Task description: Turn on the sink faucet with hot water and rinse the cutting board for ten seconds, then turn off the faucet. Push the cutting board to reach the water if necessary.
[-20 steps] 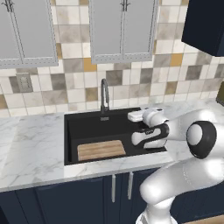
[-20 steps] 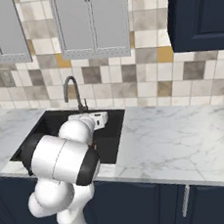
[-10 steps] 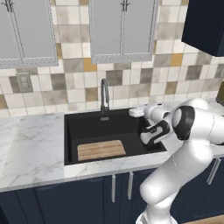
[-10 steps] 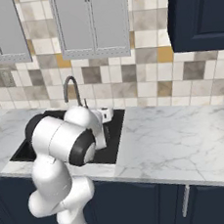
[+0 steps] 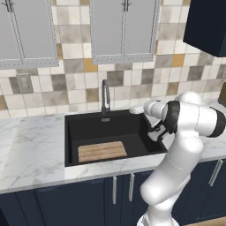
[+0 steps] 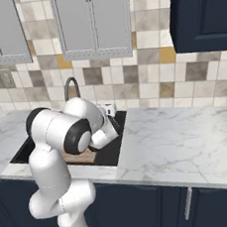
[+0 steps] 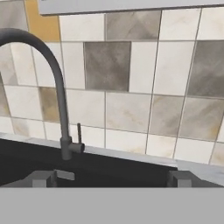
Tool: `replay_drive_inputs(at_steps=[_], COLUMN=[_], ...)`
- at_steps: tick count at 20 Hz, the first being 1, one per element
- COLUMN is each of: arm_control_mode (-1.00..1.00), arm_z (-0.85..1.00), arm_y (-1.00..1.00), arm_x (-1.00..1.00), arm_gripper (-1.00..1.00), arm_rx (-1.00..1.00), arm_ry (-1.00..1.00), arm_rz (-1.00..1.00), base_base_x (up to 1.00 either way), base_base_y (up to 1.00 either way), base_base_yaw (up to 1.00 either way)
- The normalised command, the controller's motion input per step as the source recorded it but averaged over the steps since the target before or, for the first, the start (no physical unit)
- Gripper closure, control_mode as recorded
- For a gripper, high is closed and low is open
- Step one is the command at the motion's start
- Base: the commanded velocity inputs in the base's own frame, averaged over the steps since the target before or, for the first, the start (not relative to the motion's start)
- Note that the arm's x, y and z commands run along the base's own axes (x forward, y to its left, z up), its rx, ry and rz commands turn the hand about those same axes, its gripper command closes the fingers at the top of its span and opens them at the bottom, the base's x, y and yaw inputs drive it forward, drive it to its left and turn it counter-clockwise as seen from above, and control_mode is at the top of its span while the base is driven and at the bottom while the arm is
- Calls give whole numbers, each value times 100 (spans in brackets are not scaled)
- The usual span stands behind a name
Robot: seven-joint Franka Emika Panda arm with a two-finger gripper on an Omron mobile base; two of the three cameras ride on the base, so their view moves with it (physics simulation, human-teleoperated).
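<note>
Wooden cutting board (image 5: 102,151): flat in sink (image 5: 88,128), long axis left-right, front of basin. Faucet (image 7: 52,83) lever upright. Hand (image 7: 111,178): level w/ rim, facing faucet, fingers apart, empty.

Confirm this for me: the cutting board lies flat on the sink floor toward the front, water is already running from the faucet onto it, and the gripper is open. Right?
Not quite. No water is running: the left base view shows the faucet dry, with no stream above the cutting board. The board does lie flat toward the front of the sink, and the gripper is open.
</note>
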Motion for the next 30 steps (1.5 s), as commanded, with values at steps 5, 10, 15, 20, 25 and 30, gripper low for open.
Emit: replay_drive_inputs(at_steps=[5,10,15,20,25,30], arm_control_mode=[-100,-100,-100,-100,-100,-100], arm_z=[-19,-26,-34,-36,-35,-35], arm_y=[35,32,34,33,26,6], arm_x=[11,8,0,0,0,2], arm_gripper=[-100,-100,-100,-100,-100,-100], arm_rx=[0,0,0,0,0,0], arm_ry=[-2,-3,-7,-8,-7,-8], arm_rz=[0,0,0,-1,0,0], base_base_x=[0,0,0,0,0,0], base_base_y=[0,0,0,0,0,0], base_base_yaw=[0,0,0,0,0,0])
